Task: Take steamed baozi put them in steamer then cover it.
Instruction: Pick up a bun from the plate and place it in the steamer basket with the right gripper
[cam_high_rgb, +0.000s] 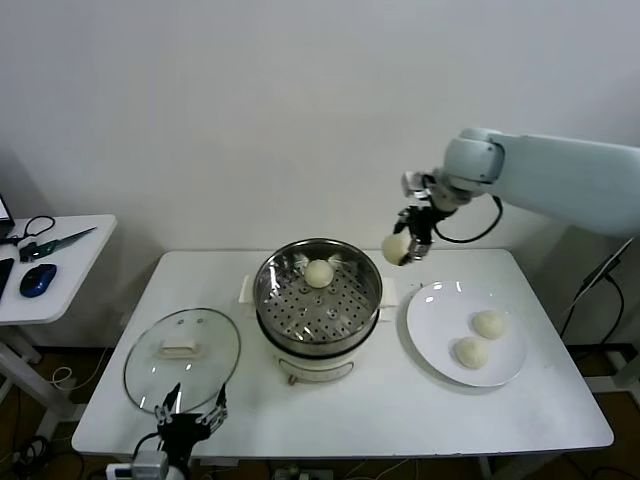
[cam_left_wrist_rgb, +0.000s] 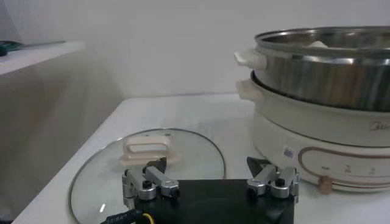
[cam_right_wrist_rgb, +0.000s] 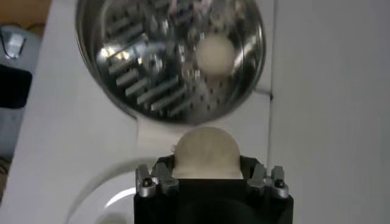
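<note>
A: Surroundings? A white plate (cam_high_rgb: 430, 330) at lower right of the head view carries two buns (cam_high_rgb: 481, 338); the glass cover (cam_high_rgb: 182, 357) lies flat at lower left, well apart from the steamer (cam_high_rgb: 318, 300).

B: Obstructions? Nothing between the right gripper (cam_high_rgb: 409, 244) and the basket.

A: Right gripper is clamped on a smooth cream baozi (cam_right_wrist_rgb: 205, 153), in the air just right of the steamer's rim. One bun (cam_high_rgb: 319, 273) sits inside.

B: Left gripper (cam_left_wrist_rgb: 210, 182) spread wide, by the cover.
</note>
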